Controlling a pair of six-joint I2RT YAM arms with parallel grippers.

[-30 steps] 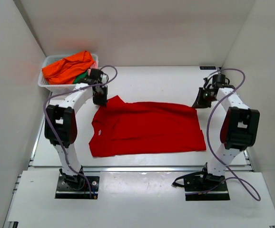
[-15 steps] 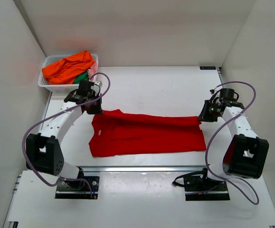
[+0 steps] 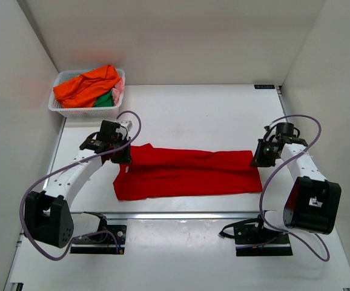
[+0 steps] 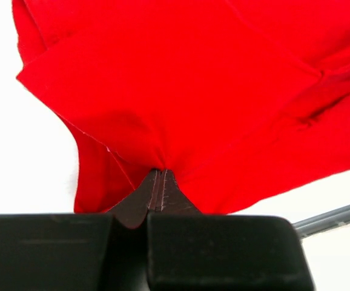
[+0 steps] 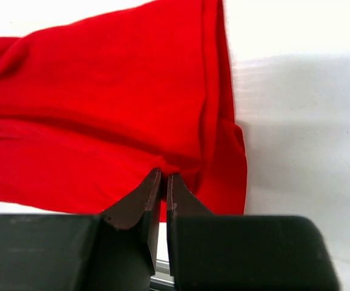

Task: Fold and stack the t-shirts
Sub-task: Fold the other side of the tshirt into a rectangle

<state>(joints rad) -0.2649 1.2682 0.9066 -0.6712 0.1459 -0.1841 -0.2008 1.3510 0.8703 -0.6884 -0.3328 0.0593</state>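
We are mid-fold: the red t-shirt (image 3: 187, 173) lies along the tabletop's (image 3: 199, 109) near edge, the left gripper (image 4: 158, 177) and right gripper (image 5: 161, 176) have jaws pinched on its far corners, and next we should lay that edge evenly onto the near hem.

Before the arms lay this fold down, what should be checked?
1. Left gripper shut on the red shirt: ok.
2. Right gripper shut on the same shirt: ok.
3. Both held corners about level across the table: ok.
4. Near edge of the shirt flat on the table: ok.
5. Basket of other shirts apart from the red one: ok.
6. No creases under the folded layer: cannot tell.
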